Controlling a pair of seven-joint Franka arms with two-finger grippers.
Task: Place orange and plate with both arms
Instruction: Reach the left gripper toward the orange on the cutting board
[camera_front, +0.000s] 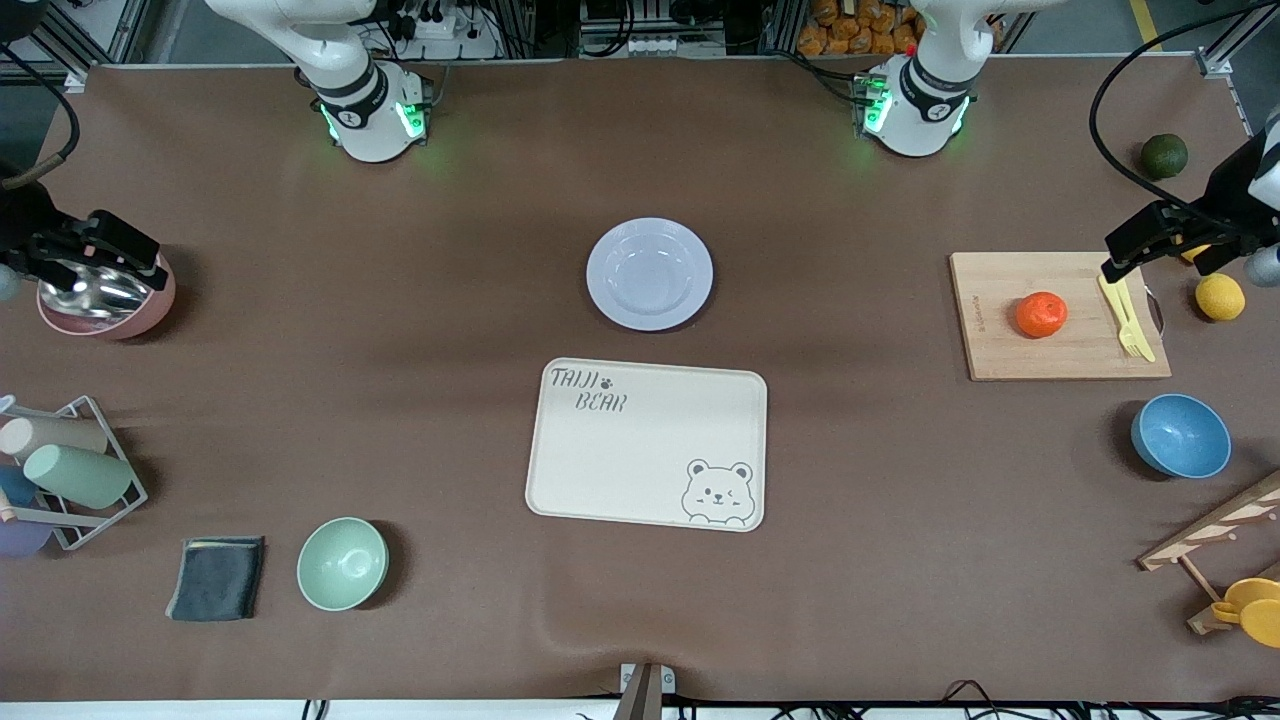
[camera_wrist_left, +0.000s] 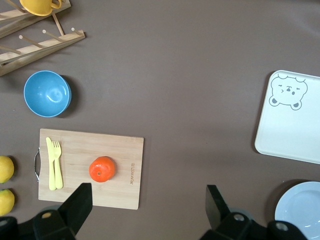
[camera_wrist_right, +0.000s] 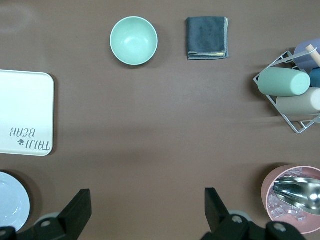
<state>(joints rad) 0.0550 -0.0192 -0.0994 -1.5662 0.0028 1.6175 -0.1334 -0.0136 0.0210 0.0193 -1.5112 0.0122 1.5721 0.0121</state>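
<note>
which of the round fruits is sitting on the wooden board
The small bright orange-red mandarin; it rests on the pale wooden cutting board beside a yellow plastic fork. The yellow lemon and the dark green round fruit lie directly on the brown table.

Both white Franka arms rise from their bases at the table's twelve o'clock edge and swing outward to opposite ends. The left arm's black two-finger gripper (camera_front: 1150, 245) shows at about three o'clock in the front view, raised in the air, pointing almost straight down. In the left wrist view its fingers (camera_wrist_left: 77, 205) stand wide apart with nothing between them. The right arm's black two-finger gripper (camera_front: 85, 260) shows at about nine o'clock in the front view, also raised. Its fingers (camera_wrist_right: 75, 210) likewise stand wide apart and hold nothing. Each wrist camera looks straight down.
</note>
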